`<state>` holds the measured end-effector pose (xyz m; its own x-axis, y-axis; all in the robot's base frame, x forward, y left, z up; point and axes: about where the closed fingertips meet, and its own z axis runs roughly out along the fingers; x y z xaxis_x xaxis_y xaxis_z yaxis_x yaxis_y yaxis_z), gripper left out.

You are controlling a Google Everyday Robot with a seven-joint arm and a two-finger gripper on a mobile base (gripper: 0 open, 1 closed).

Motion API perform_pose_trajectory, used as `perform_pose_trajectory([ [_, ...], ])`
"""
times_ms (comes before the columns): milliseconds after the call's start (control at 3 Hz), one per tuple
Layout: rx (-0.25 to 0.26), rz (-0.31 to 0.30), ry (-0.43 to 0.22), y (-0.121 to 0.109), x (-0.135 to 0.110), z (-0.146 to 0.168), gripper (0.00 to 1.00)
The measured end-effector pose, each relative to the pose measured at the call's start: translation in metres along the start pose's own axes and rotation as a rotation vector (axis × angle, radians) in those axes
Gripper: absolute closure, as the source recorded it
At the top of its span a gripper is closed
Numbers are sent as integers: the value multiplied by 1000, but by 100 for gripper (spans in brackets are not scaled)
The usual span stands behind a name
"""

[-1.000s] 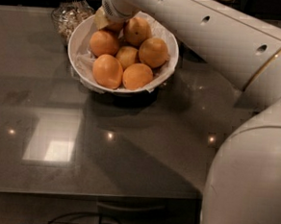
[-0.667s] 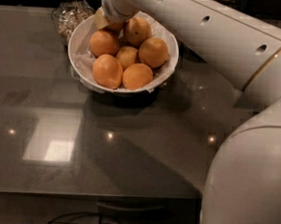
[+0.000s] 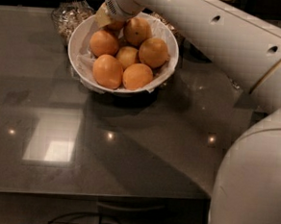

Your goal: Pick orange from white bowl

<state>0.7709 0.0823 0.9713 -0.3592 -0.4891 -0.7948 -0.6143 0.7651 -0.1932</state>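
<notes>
The white bowl (image 3: 77, 38) stands at the back of the dark table, with a crinkled white liner at its rim. Several oranges fill it, among them one at the front left (image 3: 107, 70) and one at the far middle (image 3: 136, 31). One more orange (image 3: 116, 25) at the bowl's far left is mostly hidden by the gripper. My gripper (image 3: 106, 16) is down at the bowl's far-left rim, right at that hidden orange. The white arm reaches to it from the right.
A glass jar of grain (image 3: 66, 16) stands just behind the bowl on the left, close to the gripper. The grey glossy table (image 3: 56, 142) runs toward the front edge. My white arm and body (image 3: 251, 179) fill the right side.
</notes>
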Motion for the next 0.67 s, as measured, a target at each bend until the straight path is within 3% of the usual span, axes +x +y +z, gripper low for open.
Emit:
perform_pose_trajectory([
  [667,-43,-45,-156,-48,-13,-55,100],
])
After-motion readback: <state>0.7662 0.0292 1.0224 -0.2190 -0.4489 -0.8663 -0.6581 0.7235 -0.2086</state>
